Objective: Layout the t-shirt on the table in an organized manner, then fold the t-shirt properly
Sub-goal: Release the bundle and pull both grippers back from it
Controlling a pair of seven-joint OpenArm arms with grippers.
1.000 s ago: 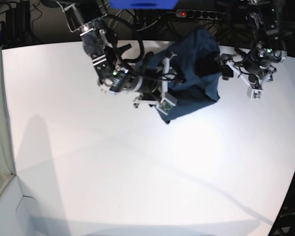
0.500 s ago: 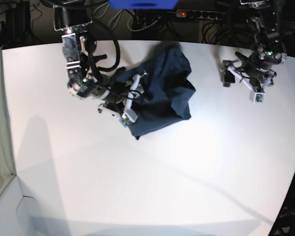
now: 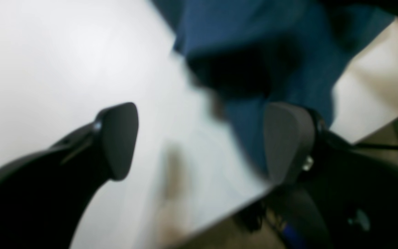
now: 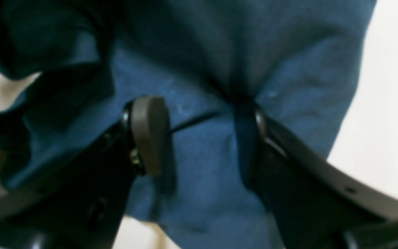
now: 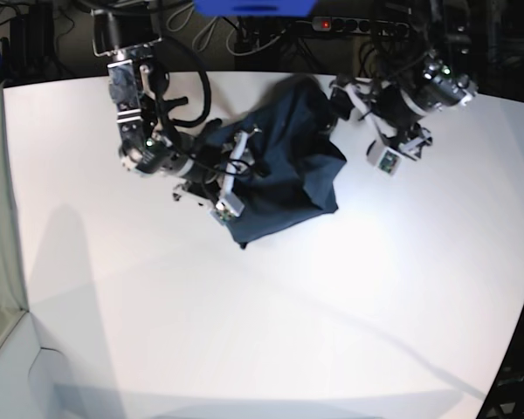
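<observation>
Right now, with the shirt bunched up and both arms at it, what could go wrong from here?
1. The t-shirt is a crumpled heap, so a pull may drag layers together instead of spreading them.
2. The right gripper has cloth bunched between its fingers, with its jaws apart; it may slip free.
3. The left gripper hangs open near the table's far edge, where cloth could slide off.

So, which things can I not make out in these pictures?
- Shirt layout: bunched in the base view; sleeves and collar are hidden in its folds.
- Neck label: not visible in any view.
- Right gripper: the right wrist view is blurred; a fold hides one pad.
- Left wrist view: motion blur smears shirt and table.
</observation>
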